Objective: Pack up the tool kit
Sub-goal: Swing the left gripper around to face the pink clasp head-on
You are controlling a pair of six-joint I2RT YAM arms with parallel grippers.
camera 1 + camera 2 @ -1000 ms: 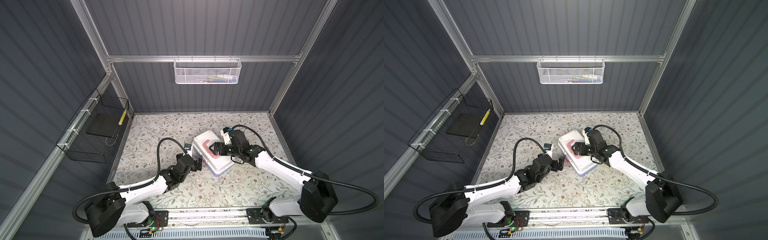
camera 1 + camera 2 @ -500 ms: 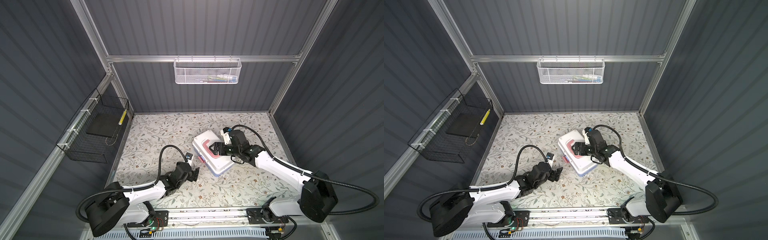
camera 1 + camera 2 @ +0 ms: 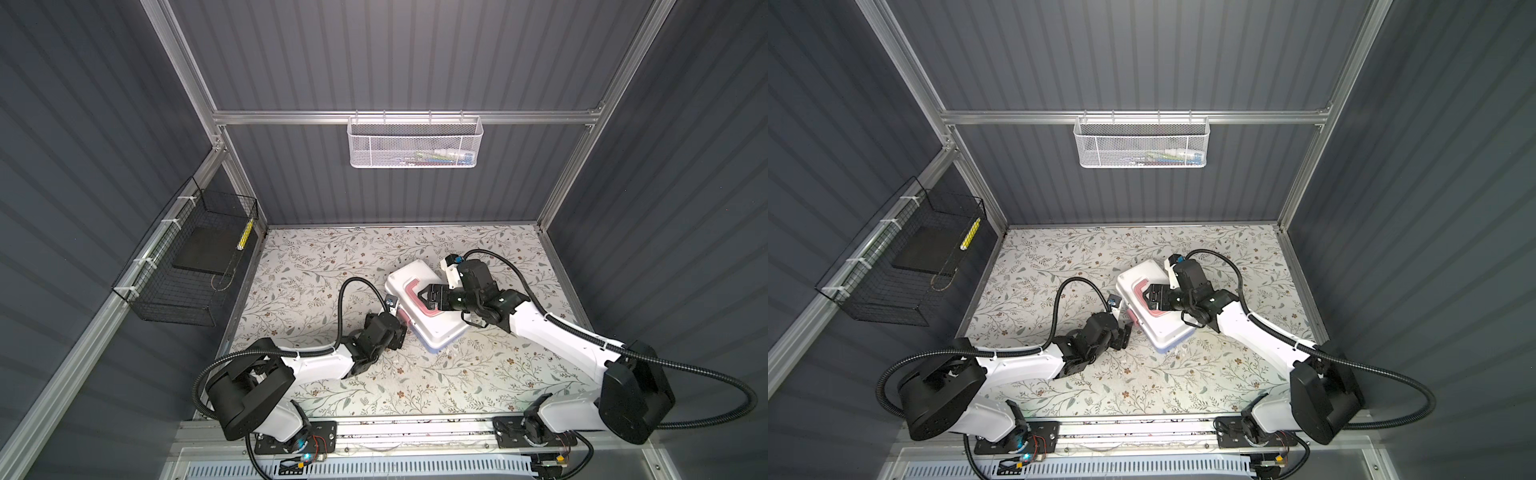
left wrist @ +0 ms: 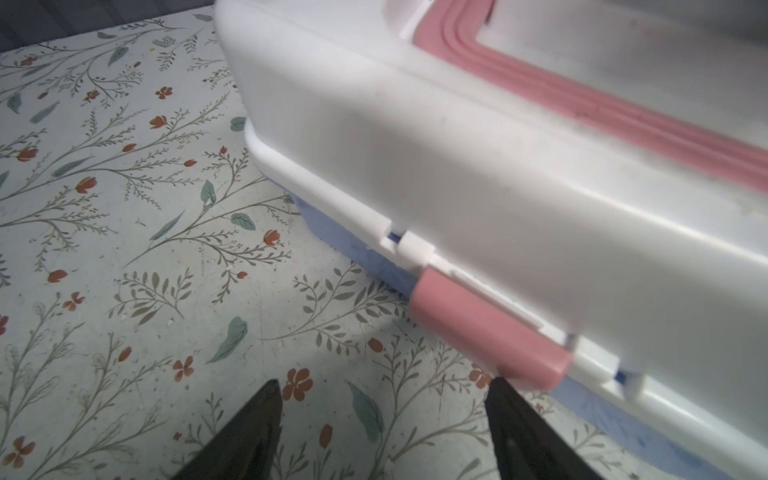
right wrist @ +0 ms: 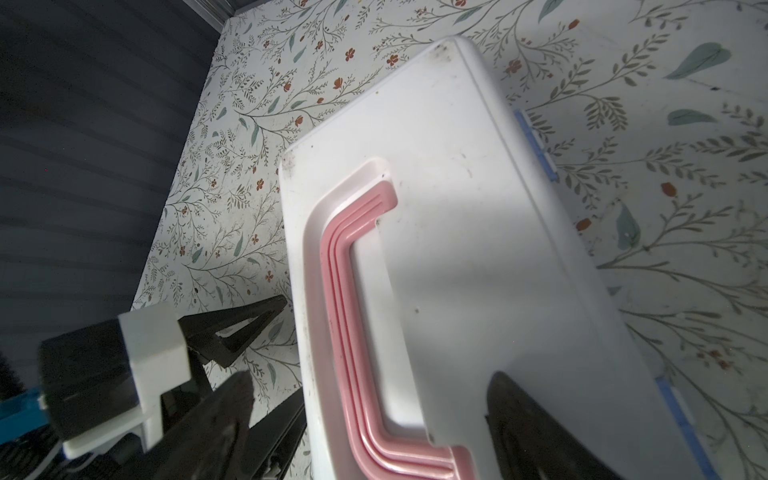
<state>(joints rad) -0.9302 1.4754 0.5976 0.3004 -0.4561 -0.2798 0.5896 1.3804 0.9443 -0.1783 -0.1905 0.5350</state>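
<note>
The tool kit (image 3: 436, 332) (image 3: 1163, 328) lies closed and askew mid-table, with a white lid (image 5: 457, 208), a pink handle (image 5: 345, 291) and a light blue base. My right gripper (image 3: 424, 295) (image 5: 370, 386) hovers open over the lid. Its jaws straddle the handle, one finger over the lid and the other past the lid's latch-side edge. My left gripper (image 3: 400, 330) (image 4: 384, 382) hovers low over the table, open and empty. One of its fingertips (image 4: 496, 384) is just below the pink latch (image 4: 486, 328). The tools are hidden.
A white mesh basket (image 3: 413, 143) hangs on the back wall. A black wire basket (image 3: 187, 266) holding a yellow item hangs on the left wall. Aluminium frame posts stand at the table's corners. Both arms' cables loop above the floral table (image 3: 316, 266).
My left gripper drew back toward the front, then came in again at the kit's latch side, and its jaws have narrowed somewhat. The right arm and the kit have not moved.
</note>
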